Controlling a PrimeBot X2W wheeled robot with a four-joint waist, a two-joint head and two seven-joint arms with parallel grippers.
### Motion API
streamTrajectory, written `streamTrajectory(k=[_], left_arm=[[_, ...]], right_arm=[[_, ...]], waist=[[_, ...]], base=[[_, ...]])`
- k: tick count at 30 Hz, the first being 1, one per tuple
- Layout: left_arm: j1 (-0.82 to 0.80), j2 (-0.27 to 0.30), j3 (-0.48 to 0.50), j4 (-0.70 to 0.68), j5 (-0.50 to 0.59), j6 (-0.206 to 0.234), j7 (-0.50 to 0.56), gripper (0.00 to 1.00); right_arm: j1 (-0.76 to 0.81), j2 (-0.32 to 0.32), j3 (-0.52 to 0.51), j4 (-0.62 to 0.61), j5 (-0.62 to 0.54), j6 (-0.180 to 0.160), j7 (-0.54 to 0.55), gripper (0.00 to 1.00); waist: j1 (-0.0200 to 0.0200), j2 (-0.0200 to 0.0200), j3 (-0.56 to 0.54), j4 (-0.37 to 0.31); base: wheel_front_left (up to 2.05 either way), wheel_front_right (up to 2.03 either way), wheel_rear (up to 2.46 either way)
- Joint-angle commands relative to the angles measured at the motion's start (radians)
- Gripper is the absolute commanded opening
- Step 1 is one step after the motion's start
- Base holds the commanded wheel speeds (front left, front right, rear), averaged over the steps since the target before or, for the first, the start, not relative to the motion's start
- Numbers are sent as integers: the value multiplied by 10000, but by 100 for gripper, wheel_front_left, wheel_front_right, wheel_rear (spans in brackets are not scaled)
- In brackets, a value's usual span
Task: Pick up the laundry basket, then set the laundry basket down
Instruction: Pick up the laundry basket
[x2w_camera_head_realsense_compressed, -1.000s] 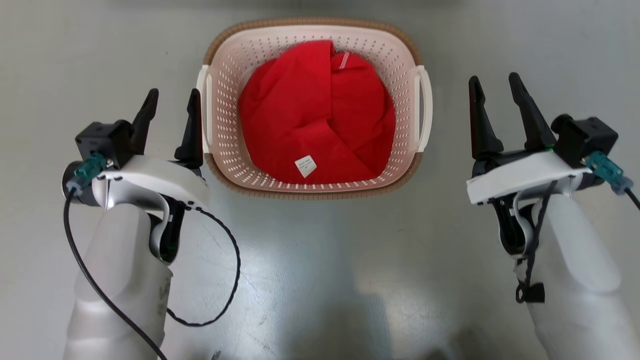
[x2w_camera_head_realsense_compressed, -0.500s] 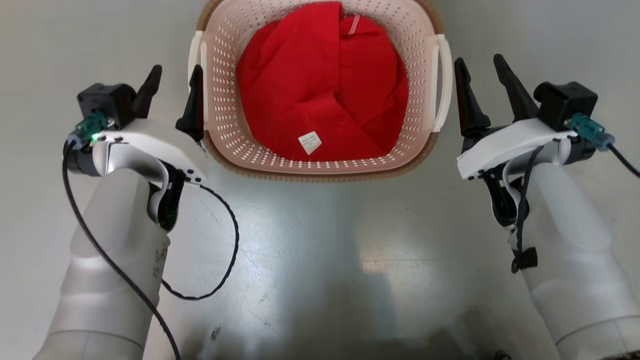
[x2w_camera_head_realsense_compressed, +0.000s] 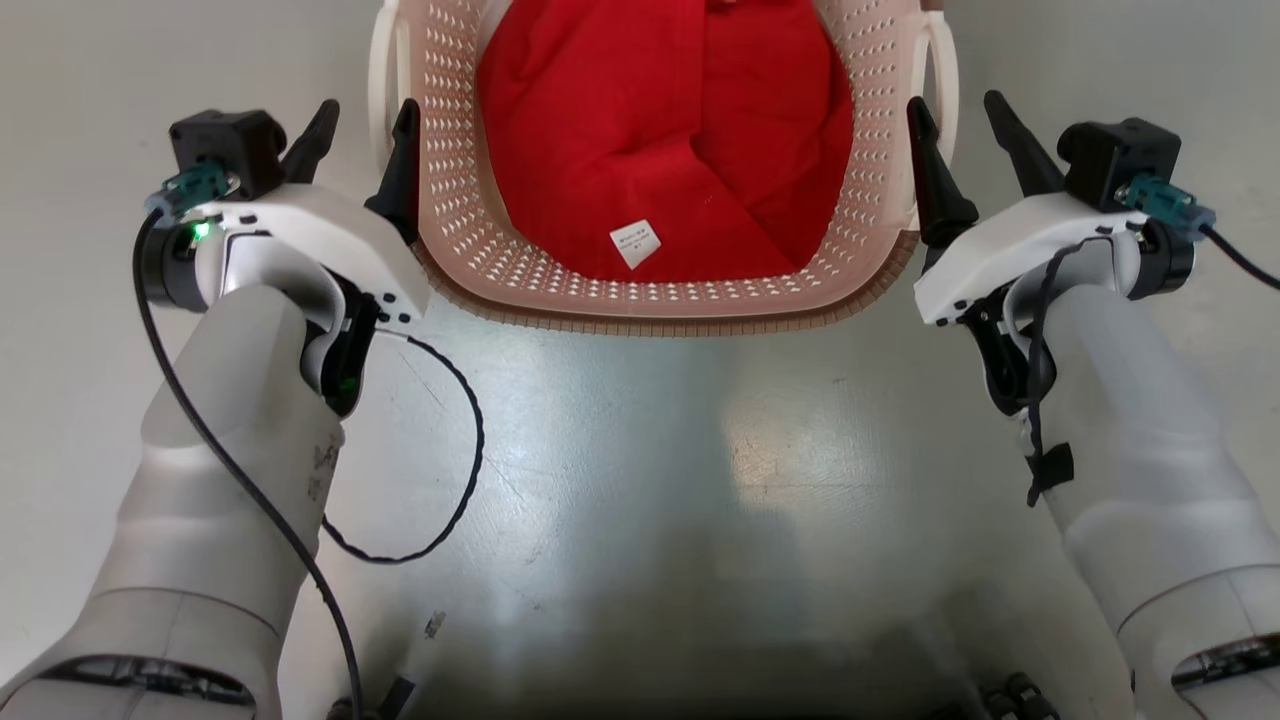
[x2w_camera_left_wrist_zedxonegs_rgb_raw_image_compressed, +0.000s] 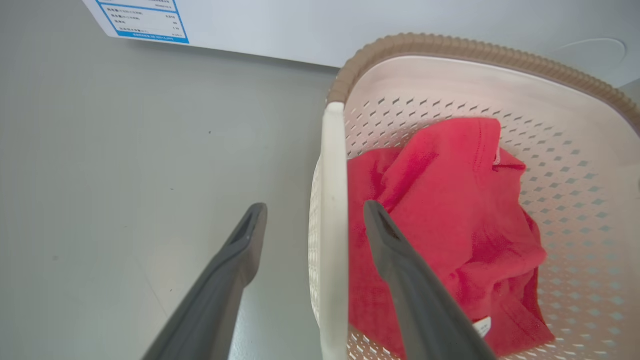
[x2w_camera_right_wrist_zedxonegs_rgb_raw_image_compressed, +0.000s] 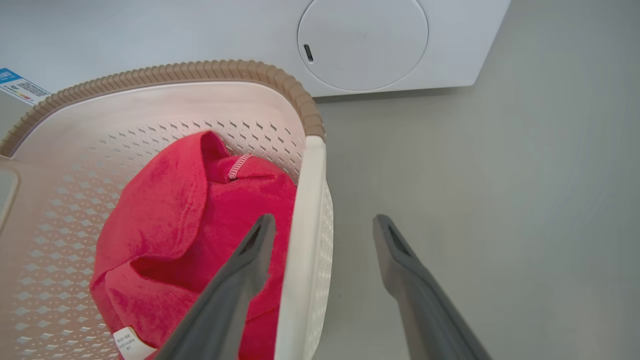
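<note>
**Claws.** The left claw (x2w_camera_head_realsense_compressed: 368, 103) and the right claw (x2w_camera_head_realsense_compressed: 952, 98) both stand with fingers apart and hold nothing. Each straddles one end of the laundry basket, one finger outside the wall and the other on the inner side.

**Floor.** The grey floor (x2w_camera_head_realsense_compressed: 640, 480) carries the basket. It appears not yet lifted.

**Washing machine.** A white washing machine (x2w_camera_right_wrist_zedxonegs_rgb_raw_image_compressed: 450, 50) with a round door stands just beyond the basket's far rim.

**Laundry basket.** The laundry basket (x2w_camera_head_realsense_compressed: 650, 322) lies directly ahead, between the two arms. Its long axis is judged to run across the robot, left to right, with a handle at each short end. Neither arm is nearer; the approach is symmetrical.

**Contents.** A crumpled red garment (x2w_camera_head_realsense_compressed: 650, 130) covers most of the basket's bottom. Nothing else is seen inside.

**Handles.** In the left wrist view the left white handle (x2w_camera_left_wrist_zedxonegs_rgb_raw_image_compressed: 334, 200) runs up between the fingers of the left claw (x2w_camera_left_wrist_zedxonegs_rgb_raw_image_compressed: 315, 206), parallel to them. In the right wrist view the right white handle (x2w_camera_right_wrist_zedxonegs_rgb_raw_image_compressed: 305, 225) sits likewise within the right claw (x2w_camera_right_wrist_zedxonegs_rgb_raw_image_compressed: 324, 220). Contact between fingers and handles cannot be confirmed.

**Label.** A small white tag (x2w_camera_head_realsense_compressed: 636, 244) lies on the garment's near side.

**Finding.** The handles are bracketed, so closing both claws is the step due. Uneven closure may tilt the basket.
</note>
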Motion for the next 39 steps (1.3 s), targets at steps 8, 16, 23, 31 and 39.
streamTrajectory(k=[8, 16, 23, 31, 39], left_arm=[[-531, 378, -753, 329, -609, -57, -53, 100], [-926, 385, -1397, 989, -1229, -57, -19, 100], [-1152, 480, -1793, 1282, -1628, -57, -33, 100], [-1235, 478, -2216, 1514, -1969, -57, -46, 0], [-1159, 518, -2431, 1578, -2161, -57, -51, 0]], right_arm=[[-356, 235, 220, 669, 205, 71, -93, 100], [-636, 288, 373, 1036, 367, 71, -93, 100], [-861, 312, 629, 1369, 562, 71, -93, 100], [-959, 323, 953, 1501, 875, 71, -93, 0], [-840, 321, 1041, 1386, 1007, 71, -93, 0]], waist=[[0, 0, 545, 42], [0, 0, 669, 42], [0, 0, 751, 19], [0, 0, 673, 46], [0, 0, 362, 12]], base=[[0, 0, 0], [0, 0, 0], [0, 0, 0], [0, 0, 0], [0, 0, 0]])
